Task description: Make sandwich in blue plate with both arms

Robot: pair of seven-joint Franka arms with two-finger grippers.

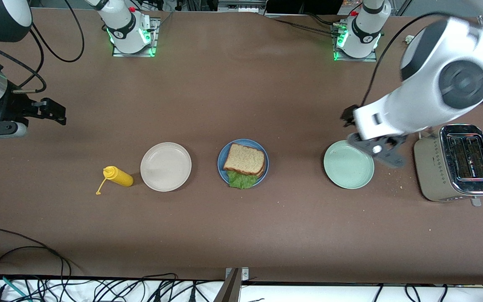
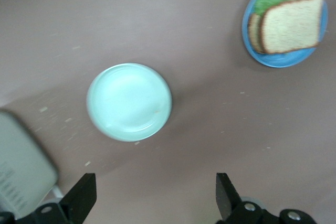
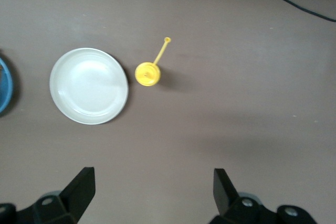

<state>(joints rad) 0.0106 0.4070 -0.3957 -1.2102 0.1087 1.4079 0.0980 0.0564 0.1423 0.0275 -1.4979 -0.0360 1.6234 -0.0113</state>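
Observation:
The sandwich [image 1: 245,159] lies on the blue plate [image 1: 224,154] at the table's middle: brown bread slices stacked, with the green lettuce [image 1: 241,180] sticking out at the edge nearer the front camera. It also shows in the left wrist view [image 2: 291,22] on the blue plate [image 2: 283,59]. My left gripper [image 1: 347,116] is open and empty, up over the table by the mint-green plate's edge; its fingers frame bare table in the left wrist view [image 2: 156,198]. My right gripper [image 1: 57,114] is open and empty over the right arm's end of the table, also seen in the right wrist view [image 3: 154,195].
A mint-green plate [image 1: 349,164] and a toaster [image 1: 455,163] stand toward the left arm's end. A cream-white plate [image 1: 165,166] and a yellow squeeze bottle [image 1: 118,176] lie toward the right arm's end. Cables run along the table's front edge.

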